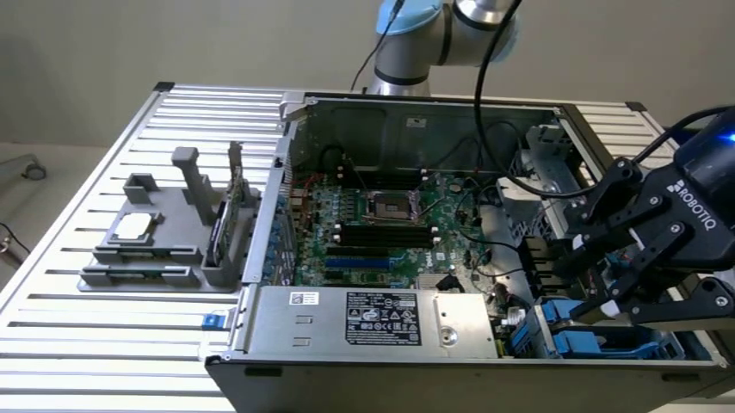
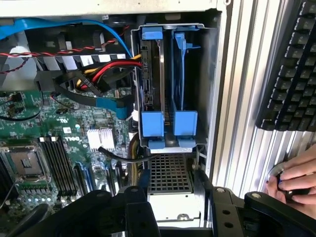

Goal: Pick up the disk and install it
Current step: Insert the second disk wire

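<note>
Lower right of the exterior frame, my gripper (image 1: pixel 626 280) hangs with jaws spread, empty, over the drive cage (image 2: pixel 173 84). Disk (image 2: pixel 152 74) sits upright in its blue carrier there, centre of the wrist frame. Risk: snagging the red and yellow cables (image 2: pixel 101 74) beside it. Disk label hidden; hand (image 2: pixel 296 180) by the keyboard (image 2: pixel 291 69), cut off.

Even, soft overhead light keeps both views fairly bright, with pale glare on the ribbed tabletop (image 1: pixel 103 344) and deep shadow inside the computer case (image 1: pixel 379 129).
</note>
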{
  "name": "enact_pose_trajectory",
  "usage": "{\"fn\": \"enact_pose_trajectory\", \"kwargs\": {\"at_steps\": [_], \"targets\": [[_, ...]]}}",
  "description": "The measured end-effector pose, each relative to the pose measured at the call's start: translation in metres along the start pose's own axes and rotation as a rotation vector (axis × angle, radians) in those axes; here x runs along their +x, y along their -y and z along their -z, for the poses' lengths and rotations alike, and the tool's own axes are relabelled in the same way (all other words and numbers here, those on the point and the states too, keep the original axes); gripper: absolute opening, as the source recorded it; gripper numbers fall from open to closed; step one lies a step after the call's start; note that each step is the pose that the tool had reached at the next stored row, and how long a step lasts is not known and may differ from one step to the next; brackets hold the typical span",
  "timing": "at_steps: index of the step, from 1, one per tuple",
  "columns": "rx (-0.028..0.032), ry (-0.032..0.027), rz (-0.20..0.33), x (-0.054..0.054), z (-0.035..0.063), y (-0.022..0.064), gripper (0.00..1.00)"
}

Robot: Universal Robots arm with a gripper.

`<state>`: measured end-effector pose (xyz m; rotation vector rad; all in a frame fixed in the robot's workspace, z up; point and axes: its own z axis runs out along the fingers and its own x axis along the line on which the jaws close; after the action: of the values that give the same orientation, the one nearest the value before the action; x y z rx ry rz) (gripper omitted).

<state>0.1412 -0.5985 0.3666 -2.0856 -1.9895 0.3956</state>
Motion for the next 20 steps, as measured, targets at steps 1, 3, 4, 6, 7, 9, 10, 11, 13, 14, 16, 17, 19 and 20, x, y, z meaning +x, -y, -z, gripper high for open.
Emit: {"fn": "enact_pose_trajectory", "kwargs": {"at_steps": [1, 3, 4, 6, 7, 9, 10, 11, 13, 14, 16, 17, 19, 20], "targets": [[0.0001, -0.0028, 0.001, 0.001, -0.0012, -0.0004, 0.49], [-0.0001, -0.0033, 0.001, 0.006, -0.0015, -0.0006, 0.49], [0.0000, -0.0037, 0.000, 0.009, -0.0016, -0.0011, 0.49], [0.0000, -0.0034, 0.000, 0.014, -0.0006, -0.0036, 0.49], [0.0001, -0.0035, 0.000, 0.016, 0.0001, -0.0056, 0.49], [0.0005, -0.0035, 0.000, 0.019, 0.0023, -0.0113, 0.49], [0.0005, -0.0033, 0.000, 0.020, 0.0037, -0.0146, 0.49], [0.0007, -0.0034, 0.000, 0.021, 0.0050, -0.0182, 0.49], [0.0006, -0.0034, 0.000, 0.023, 0.0074, -0.0243, 0.49], [0.0006, -0.0033, 0.000, 0.024, 0.0085, -0.0269, 0.49], [0.0006, -0.0036, 0.000, 0.026, 0.0099, -0.0311, 0.49], [0.0006, -0.0036, 0.000, 0.027, 0.0103, -0.0322, 0.49], [0.0006, -0.0035, 0.000, 0.028, 0.0107, -0.0329, 0.49], [0.0007, -0.0038, 0.000, 0.029, 0.0108, -0.0332, 0.49]]}}
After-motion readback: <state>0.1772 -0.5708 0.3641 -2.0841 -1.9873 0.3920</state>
